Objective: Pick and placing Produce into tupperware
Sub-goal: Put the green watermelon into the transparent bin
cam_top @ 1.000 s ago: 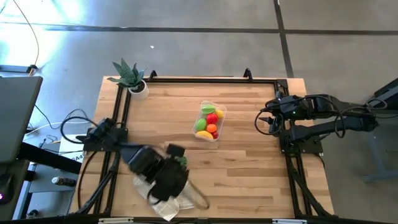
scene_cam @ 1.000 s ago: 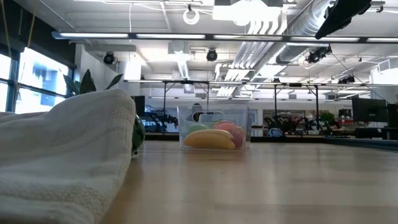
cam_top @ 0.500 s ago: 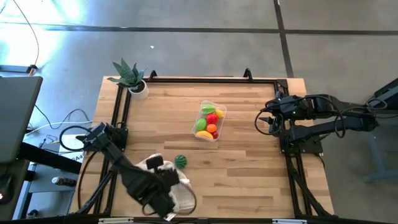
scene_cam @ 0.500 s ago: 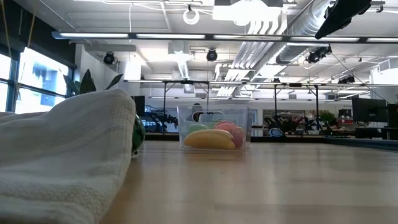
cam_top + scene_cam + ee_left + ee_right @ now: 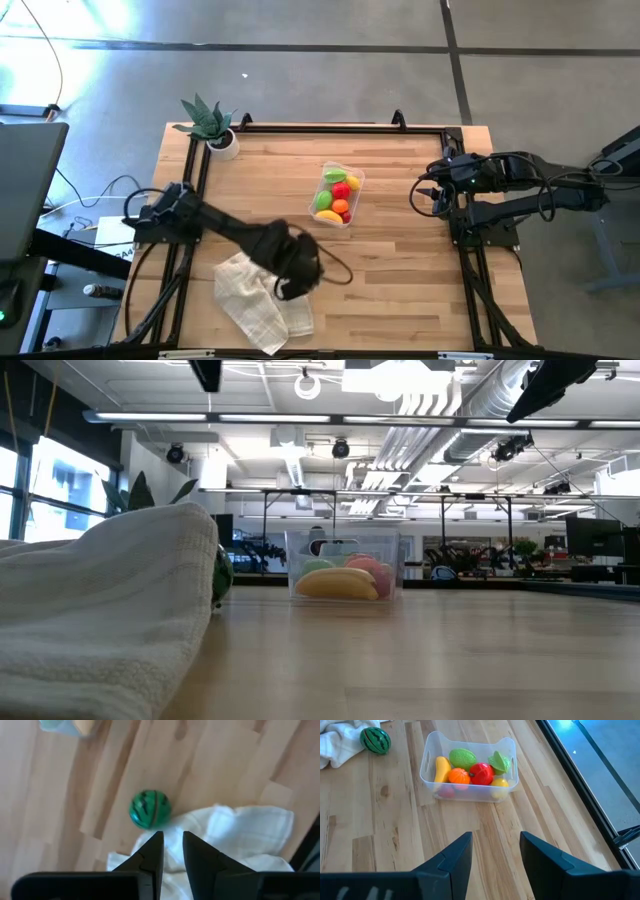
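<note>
One striped melon point(image 5: 150, 809) remains outside the tupperware point(image 5: 338, 195); left gripper point(image 5: 172, 851) (fingers nearly together, holding nothing) hovers above it and must open first.

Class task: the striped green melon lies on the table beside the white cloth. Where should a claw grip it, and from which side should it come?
Grip the melon across its widest middle, coming straight down from above. It is a small ball lying on the bare wood, touching the cloth, so probably set the fingers clear of the cloth.
</note>
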You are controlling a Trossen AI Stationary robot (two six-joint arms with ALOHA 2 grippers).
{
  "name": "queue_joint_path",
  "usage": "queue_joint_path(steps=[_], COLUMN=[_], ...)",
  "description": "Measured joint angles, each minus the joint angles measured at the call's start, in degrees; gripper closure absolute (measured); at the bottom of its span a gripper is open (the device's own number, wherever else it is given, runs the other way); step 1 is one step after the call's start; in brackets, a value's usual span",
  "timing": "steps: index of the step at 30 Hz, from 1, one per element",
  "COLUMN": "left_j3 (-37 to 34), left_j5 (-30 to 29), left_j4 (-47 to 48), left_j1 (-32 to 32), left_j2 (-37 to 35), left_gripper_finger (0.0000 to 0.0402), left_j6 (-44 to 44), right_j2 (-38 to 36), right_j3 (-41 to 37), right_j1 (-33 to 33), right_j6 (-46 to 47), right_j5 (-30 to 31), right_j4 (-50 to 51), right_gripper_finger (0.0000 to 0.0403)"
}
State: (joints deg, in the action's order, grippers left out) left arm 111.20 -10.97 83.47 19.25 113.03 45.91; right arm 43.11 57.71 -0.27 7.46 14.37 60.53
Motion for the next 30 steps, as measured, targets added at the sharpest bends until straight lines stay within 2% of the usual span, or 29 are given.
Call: queue_joint_path(steps=[3,12,16,21,30], left_j3=[0.0,-0.05,-3.4,-11.9,-19.35], left_j5=[0.87,2.13,4.63,11.0,14.27], left_j4=[-0.05,0.96,0.49,-5.48,-15.44], left_j1=[-2.77,-8.48,-10.37,-11.7,-11.8], left_j2=[0.0,0.55,0.49,0.62,0.59], left_gripper_finger=[0.0319,0.0187,0.0149,0.0132,0.013], left_j6=[-3.86,-10.15,-11.11,-15.06,-18.08], right_j2=[0.0,-0.02,0.0,-0.01,-0.02], right_j3=[0.0,0.0,0.0,0.0,0.0], right_j1=[0.0,0.0,0.01,0.0,0.01], right_j6=[-0.02,-0.02,-0.02,-0.02,-0.01], right_j5=[0.02,0.02,0.02,0.01,0.02], right_j4=[0.0,0.0,0.0,0.0,0.0], right_gripper_finger=[0.0246,0.0246,0.0246,0.0246,0.0246])
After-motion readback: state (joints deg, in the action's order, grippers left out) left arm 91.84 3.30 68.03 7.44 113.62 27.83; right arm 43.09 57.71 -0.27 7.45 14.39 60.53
